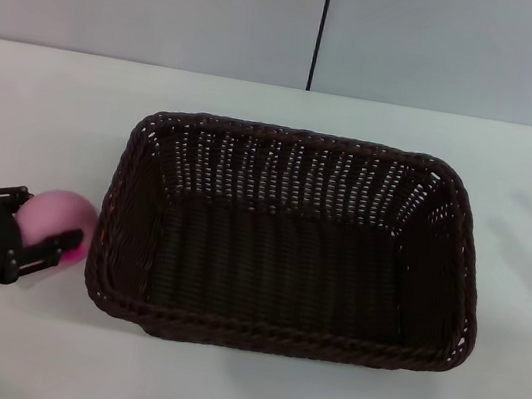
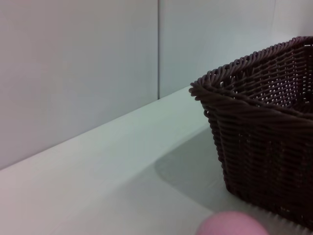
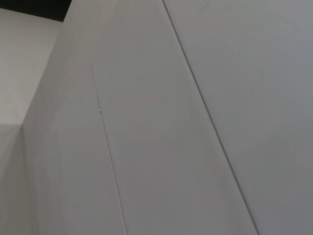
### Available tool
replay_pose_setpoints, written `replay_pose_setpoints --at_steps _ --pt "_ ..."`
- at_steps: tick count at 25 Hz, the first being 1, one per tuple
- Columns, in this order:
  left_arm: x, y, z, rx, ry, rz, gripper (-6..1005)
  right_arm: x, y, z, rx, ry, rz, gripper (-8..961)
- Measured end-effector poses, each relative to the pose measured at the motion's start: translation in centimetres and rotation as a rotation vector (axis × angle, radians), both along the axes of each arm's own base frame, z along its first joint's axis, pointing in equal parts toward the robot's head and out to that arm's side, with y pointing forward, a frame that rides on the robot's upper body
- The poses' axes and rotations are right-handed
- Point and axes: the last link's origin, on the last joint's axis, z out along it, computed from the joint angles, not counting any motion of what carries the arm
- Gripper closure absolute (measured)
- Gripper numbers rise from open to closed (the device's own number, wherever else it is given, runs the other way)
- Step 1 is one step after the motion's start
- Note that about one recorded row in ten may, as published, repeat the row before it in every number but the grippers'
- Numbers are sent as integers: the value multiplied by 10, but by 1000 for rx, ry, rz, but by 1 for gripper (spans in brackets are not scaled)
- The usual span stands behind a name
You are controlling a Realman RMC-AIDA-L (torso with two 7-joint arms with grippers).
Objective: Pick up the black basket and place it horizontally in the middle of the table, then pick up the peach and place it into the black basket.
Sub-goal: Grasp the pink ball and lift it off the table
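Left claw (image 1: 44,225) astride the peach (image 1: 58,219) at lower left of the head view, its fingers apart on either side of it.

The black basket (image 1: 289,244) already sits mid-frame on the worktop (image 1: 48,104), empty, just beside the peach. Next: clamp, lift over the rim, release inside. The right claw is out of view.

woven wicker black basket (image 1: 274,338), smooth matt peach (image 1: 56,217)
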Motion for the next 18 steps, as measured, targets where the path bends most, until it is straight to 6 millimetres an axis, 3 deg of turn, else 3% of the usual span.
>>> replay_pose_setpoints --at_steps 10,15,18 --pt "-1 1 6 42 -23 13 498 2 0 2 12 5 -10 341" --pt "6 3 36 213 -157 -3 537 2 1 1 8 10 -11 342" --pt "12 5 44 247 -203 -27 562 1 1 1 8 10 -9 342"
